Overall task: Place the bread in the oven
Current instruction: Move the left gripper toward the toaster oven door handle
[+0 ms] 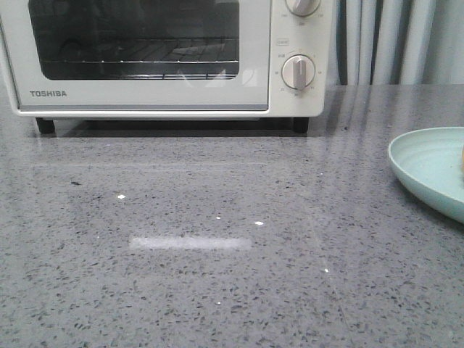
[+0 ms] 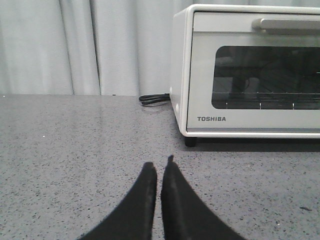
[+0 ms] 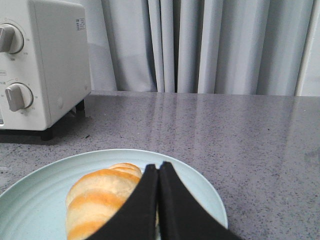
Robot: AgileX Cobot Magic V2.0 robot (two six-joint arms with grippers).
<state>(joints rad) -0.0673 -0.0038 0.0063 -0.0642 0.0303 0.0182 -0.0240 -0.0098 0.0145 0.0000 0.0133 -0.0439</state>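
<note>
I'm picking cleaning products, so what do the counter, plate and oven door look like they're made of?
Counter: speckled grey stone or a stone-look composite, polished, since it mirrors the oven and lights. Plate: pale green, probably glazed ceramic or melamine, with faint rings and a soft sheen. Oven door: white painted metal, seemingly, around a dark glass window.

Your two pincers, seen only from the wrist cameras

All you see of your robot is the left pincer (image 2: 160, 167) and the right pincer (image 3: 158, 169): each is a pair of matte black fingers, broad at the base and curving inward to narrow, blunt tips, smooth-surfaced with no visible screws, cables or markings. One left fingertip (image 2: 170, 159) carries a small raised nub.
</note>
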